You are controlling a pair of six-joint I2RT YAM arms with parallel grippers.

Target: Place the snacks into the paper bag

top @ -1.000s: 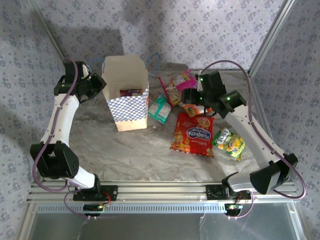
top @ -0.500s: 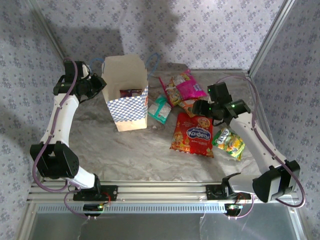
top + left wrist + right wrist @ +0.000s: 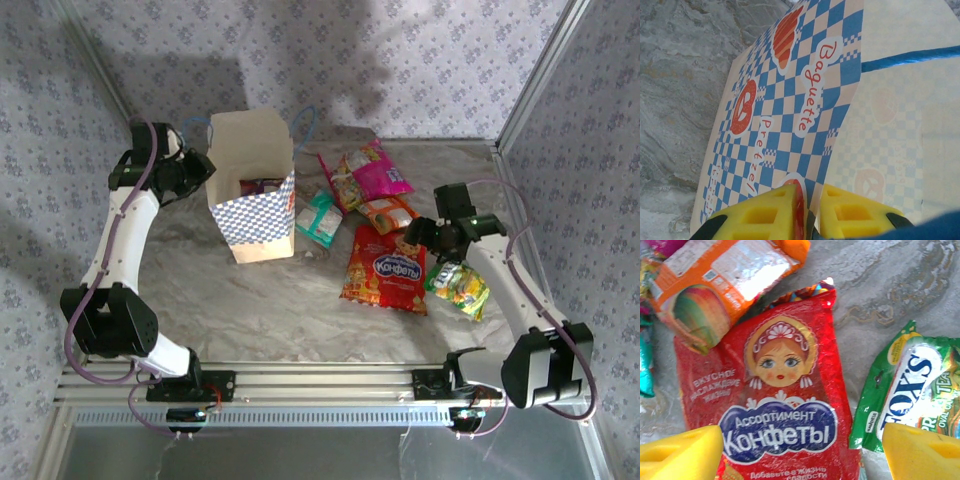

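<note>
The paper bag [image 3: 258,215] stands upright and open at the back left, with a packet [image 3: 262,185] inside. My left gripper [image 3: 200,170] is shut on the bag's left wall, whose checked paper [image 3: 790,100] sits pinched between the yellow fingers [image 3: 765,215]. The large red packet [image 3: 385,268] lies flat right of the bag, with the green-yellow packet [image 3: 458,283] beside it. My right gripper [image 3: 425,240] hovers open over both, holding nothing. Its view shows the red packet [image 3: 775,400], the green-yellow one [image 3: 910,390] and the orange one [image 3: 725,285]. Orange [image 3: 388,213], magenta [image 3: 378,172] and teal-white [image 3: 320,218] packets lie behind.
Patterned walls and slanted metal posts [image 3: 530,85] close in the table on three sides. An aluminium rail [image 3: 320,380] runs along the near edge by the arm bases. A blue cord handle [image 3: 305,120] sticks out behind the bag. Bare marble lies in front of the bag.
My right gripper has drawn back to the right and nearer, from over the orange packet to over the red and green-yellow packets. The left arm and bag have not moved.
</note>
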